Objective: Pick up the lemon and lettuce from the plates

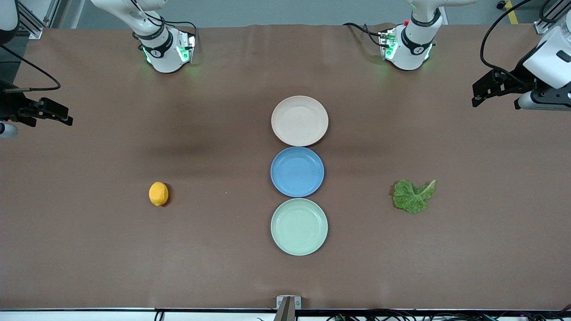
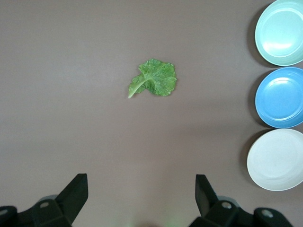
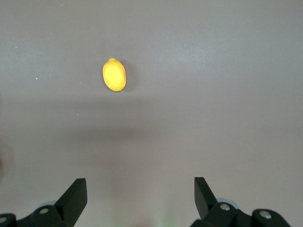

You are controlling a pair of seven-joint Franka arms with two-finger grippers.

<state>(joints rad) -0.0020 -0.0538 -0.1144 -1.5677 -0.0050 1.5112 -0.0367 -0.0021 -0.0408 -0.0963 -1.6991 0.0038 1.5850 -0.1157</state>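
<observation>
Three plates sit in a row mid-surface, all bare: beige plate (image 1: 299,120), blue plate (image 1: 297,171), mint plate (image 1: 299,226). Lemon (image 1: 158,194) lies on the surface (image 1: 89,249) toward the right arm's end, lettuce (image 1: 412,196) toward the left arm's end, so the picking looks not yet begun. Left pincer (image 2: 142,198) and right pincer (image 3: 140,198) hang spread apart, empty, over the surface's ends. No writing is readable.

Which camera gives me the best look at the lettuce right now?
The left wrist view: the lettuce lies flat and unobstructed, stem and crinkles clear. The front view shows it smaller, on the bare table toward the left arm's end. The right wrist view doesn't show it.
</observation>
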